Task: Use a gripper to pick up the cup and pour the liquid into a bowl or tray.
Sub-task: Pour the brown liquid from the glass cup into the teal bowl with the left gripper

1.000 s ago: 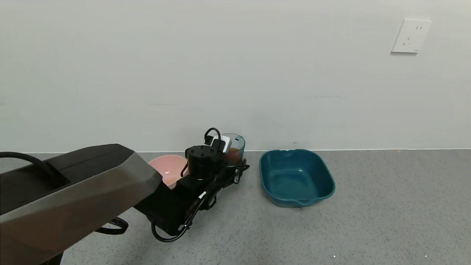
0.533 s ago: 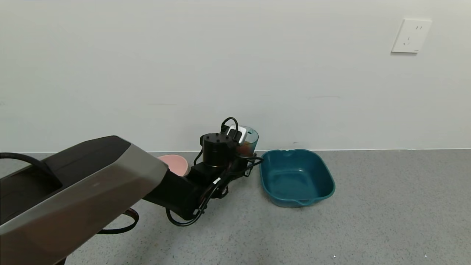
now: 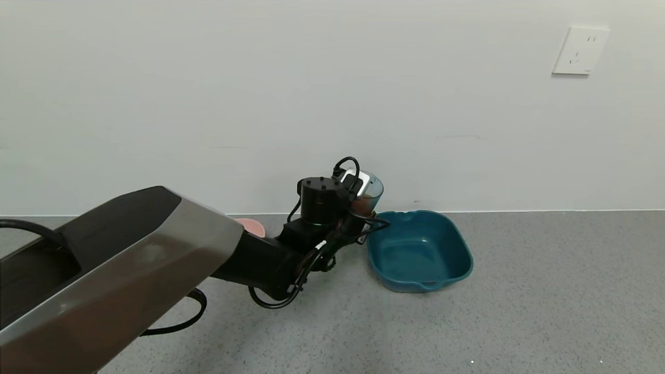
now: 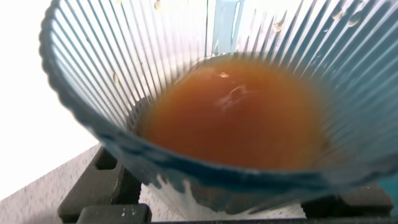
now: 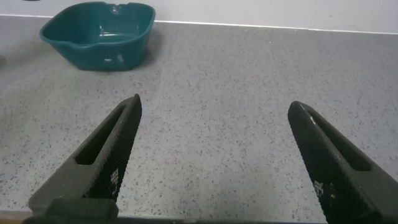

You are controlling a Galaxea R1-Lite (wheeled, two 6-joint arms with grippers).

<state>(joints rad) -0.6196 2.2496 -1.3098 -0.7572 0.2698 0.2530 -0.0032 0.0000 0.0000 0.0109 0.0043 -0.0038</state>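
Head view: left end effector (image 3: 358, 205) fingers hidden behind wrist joint & cables, centre of frame. Cup (image 3: 368, 193) mostly blocked, only rim & a bit of wall show. Pink bowl (image 3: 251, 226) nearly all behind the arm, just a sliver left of centre. Left arm cut off at lower left edge. Left wrist view: cup (image 4: 205, 118) rim cropped top & right; liquid (image 4: 236, 115) blurred. Right wrist view: right end effector (image 5: 217, 162) fingers cut off at bottom; tray (image 5: 99, 34) near upper left.
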